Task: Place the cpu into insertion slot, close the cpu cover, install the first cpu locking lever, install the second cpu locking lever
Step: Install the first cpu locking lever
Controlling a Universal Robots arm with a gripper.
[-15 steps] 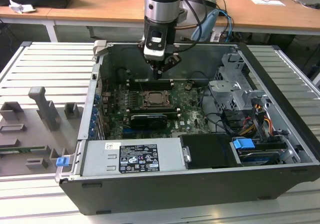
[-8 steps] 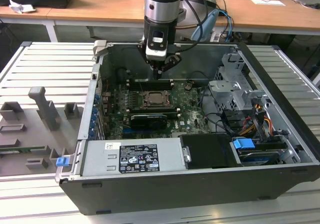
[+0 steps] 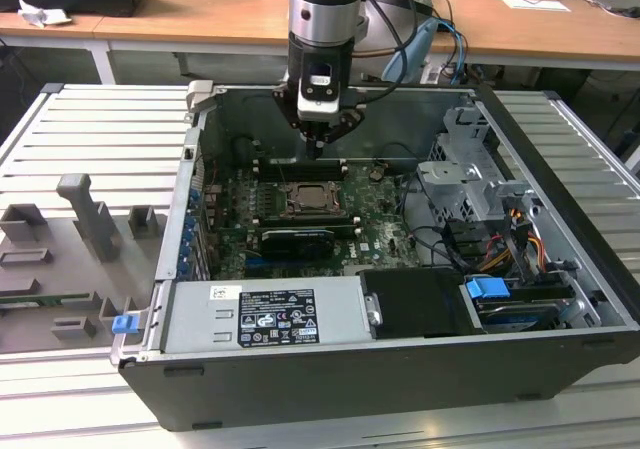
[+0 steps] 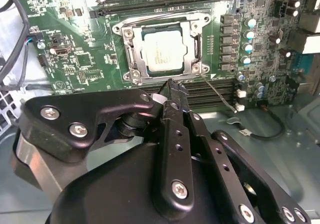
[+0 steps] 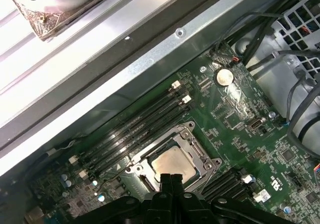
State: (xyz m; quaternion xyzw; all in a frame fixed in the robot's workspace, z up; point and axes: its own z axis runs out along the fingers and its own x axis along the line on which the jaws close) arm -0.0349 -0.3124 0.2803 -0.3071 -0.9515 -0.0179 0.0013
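We see the gripper (image 4: 170, 83), fingers pressed together and holding nothing, hanging close over the cover (image 4: 132, 54), which lies down around the seated cpu (image 4: 162, 47).

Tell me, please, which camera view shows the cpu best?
The second wrist view: the cpu top shows unobstructed. In the first wrist view the gripper overlaps its edge; the exterior view shows it distant.

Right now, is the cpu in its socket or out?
In: the pale silvery square chip lies flat inside the metal-rimmed square socket.
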